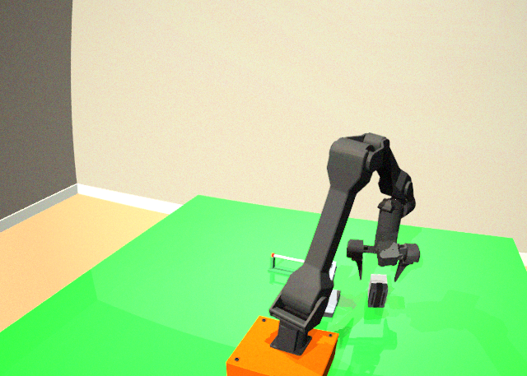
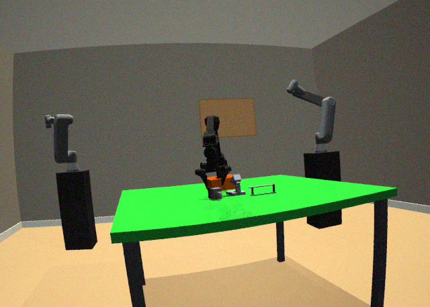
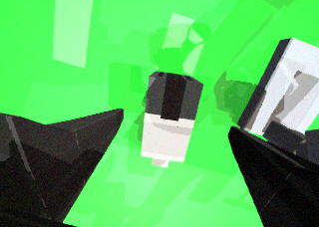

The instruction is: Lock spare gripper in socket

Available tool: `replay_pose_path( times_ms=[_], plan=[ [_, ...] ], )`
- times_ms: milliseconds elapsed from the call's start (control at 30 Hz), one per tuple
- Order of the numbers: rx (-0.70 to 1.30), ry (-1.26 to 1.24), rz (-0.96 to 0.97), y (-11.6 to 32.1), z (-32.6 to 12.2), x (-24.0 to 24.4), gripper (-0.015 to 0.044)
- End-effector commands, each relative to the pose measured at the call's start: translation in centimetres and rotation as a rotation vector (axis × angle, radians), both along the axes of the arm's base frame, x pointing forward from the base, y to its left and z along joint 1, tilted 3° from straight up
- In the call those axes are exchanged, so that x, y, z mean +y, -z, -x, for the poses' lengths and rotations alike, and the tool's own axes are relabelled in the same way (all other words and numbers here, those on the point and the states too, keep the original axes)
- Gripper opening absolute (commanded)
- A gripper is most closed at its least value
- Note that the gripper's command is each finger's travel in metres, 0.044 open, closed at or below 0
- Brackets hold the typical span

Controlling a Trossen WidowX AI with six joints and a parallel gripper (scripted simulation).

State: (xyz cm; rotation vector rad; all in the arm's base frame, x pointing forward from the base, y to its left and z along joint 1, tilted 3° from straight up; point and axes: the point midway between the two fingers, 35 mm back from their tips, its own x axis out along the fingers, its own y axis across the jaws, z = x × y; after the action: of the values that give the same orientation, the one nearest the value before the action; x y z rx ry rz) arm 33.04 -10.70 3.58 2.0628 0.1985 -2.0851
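Observation:
My gripper (image 1: 378, 279) (image 2: 215, 186) (image 3: 175, 122) is open and empty. Its fingertips are on either side of and above the spare gripper (image 1: 377, 293) (image 2: 216, 193) (image 3: 171, 100), a small block with a dark part and a pale part. The block stands on the table; a pale nub shows at its near end in the wrist view. The mount (image 2: 237, 185) (image 3: 294, 63) stands close beside it, largely hidden by the arm in the top view. A thin pale bar with an orange end (image 1: 289, 257) (image 2: 261, 186), which looks like the lock pin, lies across two low posts.
The orange base block (image 1: 285, 346) (image 2: 222, 182) carries the arm. The low posts (image 2: 252, 191) under the bar stand beyond the mount from the spare gripper. The green table (image 1: 170, 287) (image 2: 312, 196) has its edges well away from these things. Two grey arms stand on pedestals off the table.

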Motion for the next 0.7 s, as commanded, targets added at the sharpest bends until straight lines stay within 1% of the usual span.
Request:
replay_pose_path(
  times_ms=[0,433,567,667],
  plan=[
    [0.004,0.000,-0.001,0.1,0.1,0.0,0.0440],
    [0.004,0.000,-0.001,0.0,0.1,0.0,0.0440],
    [0.004,0.000,-0.001,-1.9,0.0,0.1,0.0440],
    [0.003,0.000,-0.001,-4.5,0.1,0.3,0.0440]
  ],
)
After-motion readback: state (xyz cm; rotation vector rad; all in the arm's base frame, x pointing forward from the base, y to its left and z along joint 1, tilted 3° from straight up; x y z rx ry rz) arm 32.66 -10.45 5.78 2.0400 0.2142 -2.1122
